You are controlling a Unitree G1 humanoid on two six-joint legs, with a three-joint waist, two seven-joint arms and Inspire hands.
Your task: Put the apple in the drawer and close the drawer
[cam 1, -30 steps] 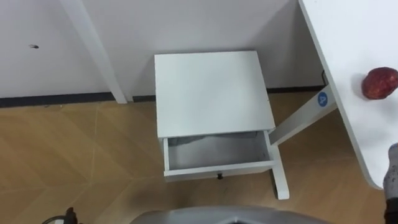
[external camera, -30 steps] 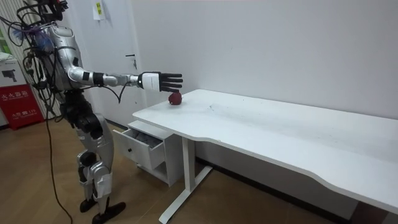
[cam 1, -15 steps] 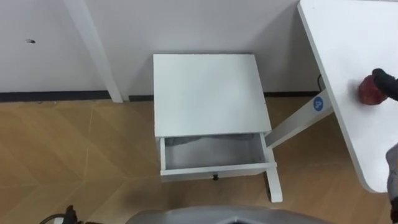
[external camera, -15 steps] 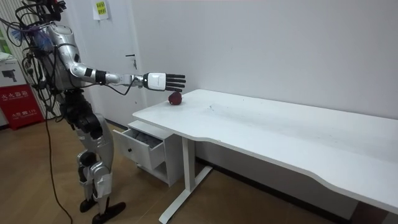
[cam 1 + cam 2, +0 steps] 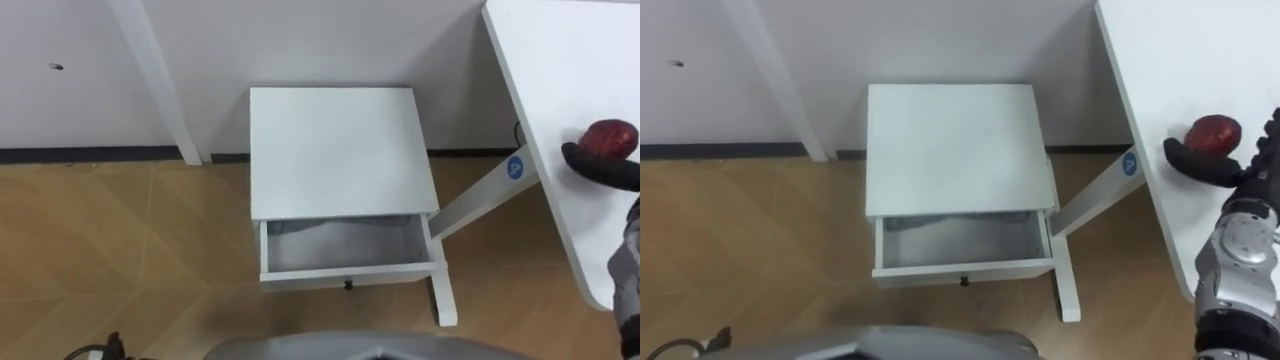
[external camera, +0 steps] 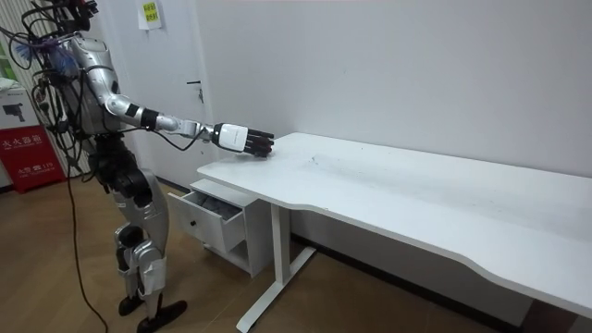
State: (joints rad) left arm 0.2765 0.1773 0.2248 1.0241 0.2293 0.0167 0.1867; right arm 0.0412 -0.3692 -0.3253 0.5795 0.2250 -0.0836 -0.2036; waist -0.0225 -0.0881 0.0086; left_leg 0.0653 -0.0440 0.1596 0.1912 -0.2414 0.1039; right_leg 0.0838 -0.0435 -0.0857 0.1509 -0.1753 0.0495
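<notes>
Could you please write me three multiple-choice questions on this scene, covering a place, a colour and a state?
1. Where is the apple? A in the drawer; B on the desk; C on the cabinet.
2. What colour is the cabinet? A white; B black; C red.
3. How is the drawer? A shut; B open, without the apple; C open, holding the apple.
B: the apple lies on the desk by the right hand. A: its top and front are white. B: it is pulled out, no apple inside.
</notes>
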